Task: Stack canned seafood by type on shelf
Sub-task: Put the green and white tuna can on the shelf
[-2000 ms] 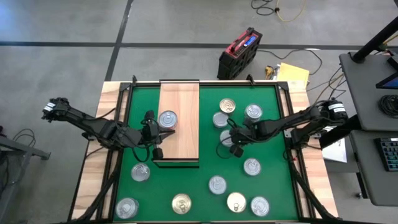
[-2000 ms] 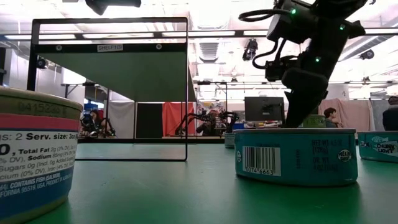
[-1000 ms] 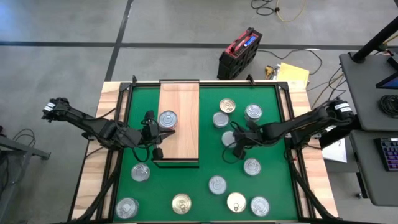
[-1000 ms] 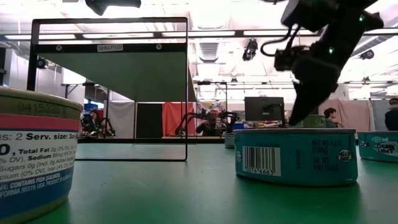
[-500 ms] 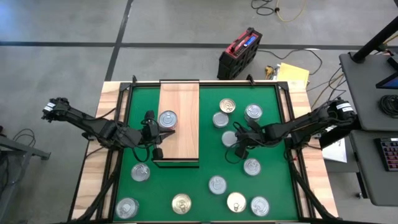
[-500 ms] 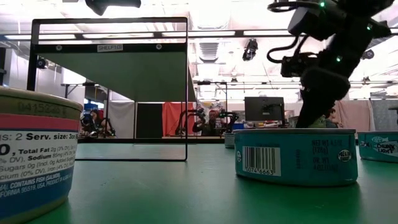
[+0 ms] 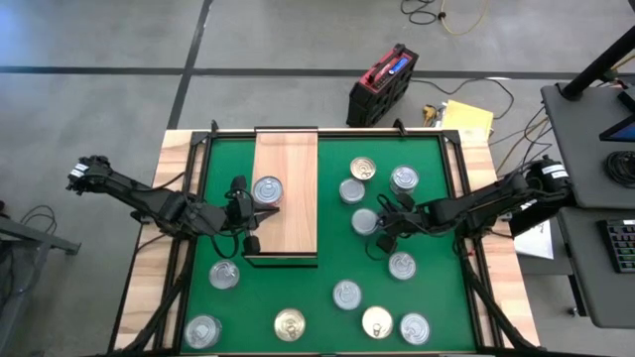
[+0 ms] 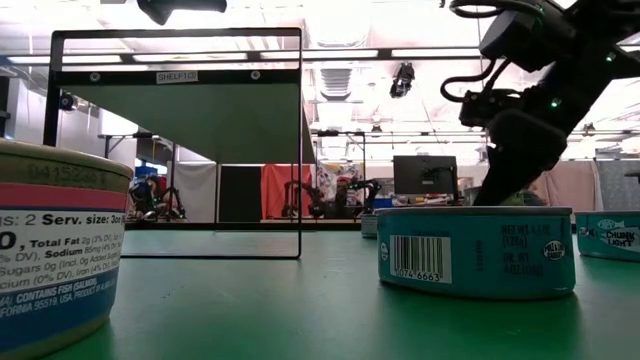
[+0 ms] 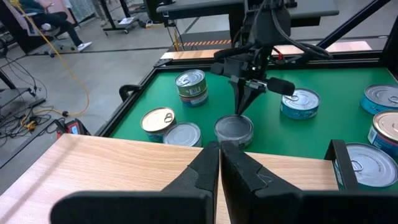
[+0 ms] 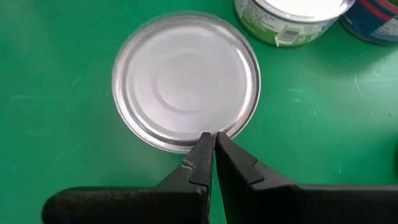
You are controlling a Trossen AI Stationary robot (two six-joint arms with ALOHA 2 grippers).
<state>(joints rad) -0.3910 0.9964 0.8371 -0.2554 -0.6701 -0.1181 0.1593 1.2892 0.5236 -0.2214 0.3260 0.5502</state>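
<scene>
The shelf (image 7: 286, 188) is a pale wooden board on the green mat, with one silver can (image 7: 267, 190) lying on it. My left gripper (image 7: 250, 210) hovers shut over the board's left part (image 9: 219, 148). My right gripper (image 7: 375, 228) is shut and slants down at a flat can with a plain silver lid (image 7: 364, 220) (image 10: 186, 81) (image 9: 234, 129), which rests on the mat right of the shelf. In the low view, a near can (image 8: 475, 250) hides the tips of my right gripper (image 8: 497, 188). My right gripper's shut fingertips (image 10: 211, 142) stand at the plain lid's rim (image 10: 186, 144) on the side toward the table's right edge. They come from above, slanting in from the right. Whether they touch the lid, I cannot tell. The can sits flat on the mat.
Several more cans lie on the mat: a taller one (image 7: 403, 179), a gold-lidded one (image 7: 363, 169) and a silver one (image 7: 351, 190) beyond the plain can, one (image 7: 402, 265) nearer, and others along the near edge (image 7: 290, 323). A black frame (image 8: 175, 145) surrounds the shelf.
My right gripper has sunk toward the plain-lidded can and drawn a little toward the table's right edge, staying shut. The can has stayed in place.
</scene>
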